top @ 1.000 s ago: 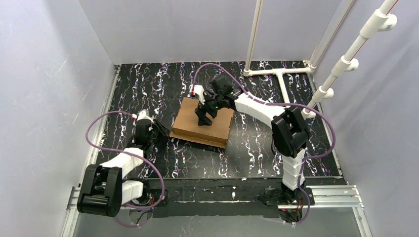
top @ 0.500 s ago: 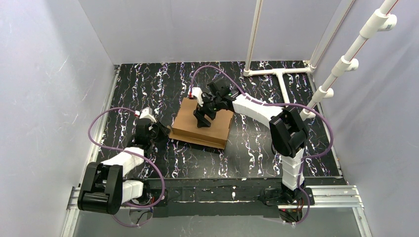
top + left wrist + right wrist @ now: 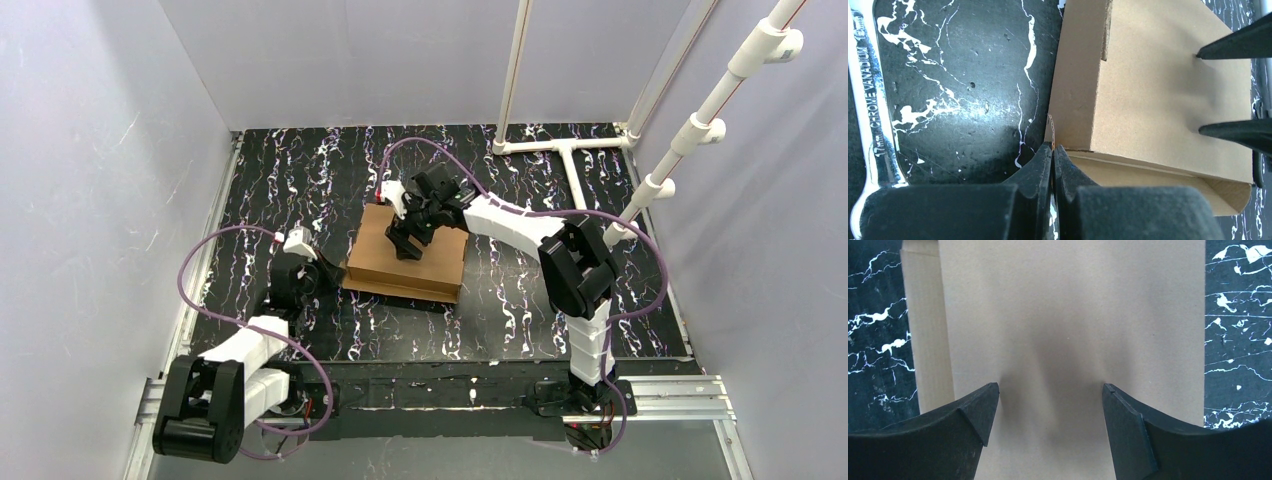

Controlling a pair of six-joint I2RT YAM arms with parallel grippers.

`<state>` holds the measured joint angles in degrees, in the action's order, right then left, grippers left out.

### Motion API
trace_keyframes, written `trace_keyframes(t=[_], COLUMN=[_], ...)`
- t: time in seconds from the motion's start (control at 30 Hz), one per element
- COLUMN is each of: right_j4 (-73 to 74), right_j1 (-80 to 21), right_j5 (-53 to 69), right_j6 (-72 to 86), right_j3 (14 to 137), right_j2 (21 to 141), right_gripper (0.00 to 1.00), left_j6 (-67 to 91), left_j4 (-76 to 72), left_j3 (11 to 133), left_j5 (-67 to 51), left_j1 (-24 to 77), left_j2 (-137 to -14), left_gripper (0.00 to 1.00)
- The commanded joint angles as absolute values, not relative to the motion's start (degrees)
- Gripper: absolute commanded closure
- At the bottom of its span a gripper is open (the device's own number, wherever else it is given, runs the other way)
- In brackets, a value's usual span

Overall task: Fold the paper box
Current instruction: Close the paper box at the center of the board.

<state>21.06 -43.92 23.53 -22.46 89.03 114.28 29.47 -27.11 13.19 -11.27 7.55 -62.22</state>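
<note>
Now pinched together on a thin cardboard edge, the left end effector (image 3: 1052,150) sits with the plain brown corrugated cardboard box (image 3: 1158,85) just ahead, pinned beneath the spread right end effector (image 3: 1048,395); if that press slides, the fold could spring open.

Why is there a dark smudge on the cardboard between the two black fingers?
Right wrist view: a soft shadow the right gripper casts on the paper box. Left wrist view: fainter shadows by the same fingertips.
</note>
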Motion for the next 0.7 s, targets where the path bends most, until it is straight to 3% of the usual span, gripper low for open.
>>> trace_keyframes(t=[0.0, 0.2, 0.47, 0.67], right_j4=[19.0, 18.8, 21.8, 27.0], right_j1=[-44.3, -44.4, -44.8, -50.9], right_j5=[19.0, 19.0, 31.8, 27.0], right_j6=[-20.4, -20.1, -28.9, -37.9], right_j3=[88.8, 88.6, 90.5, 91.6], right_j2=[115.2, 115.3, 108.0, 108.6], right_gripper=[0.17, 0.19, 0.06, 0.02], left_j6=[26.8, 27.5, 27.7, 27.2], left_j4=[-29.2, -29.3, -29.3, -29.3], left_j3=[10.6, 9.0, 9.8, 10.0], left_j5=[-12.9, -13.0, -13.3, -14.1], left_j1=[7.1, 7.1, 7.1, 7.1], left_j2=[-57.6, -54.9, -57.2, -57.0], left_gripper=[1.00, 1.00, 1.00, 1.00])
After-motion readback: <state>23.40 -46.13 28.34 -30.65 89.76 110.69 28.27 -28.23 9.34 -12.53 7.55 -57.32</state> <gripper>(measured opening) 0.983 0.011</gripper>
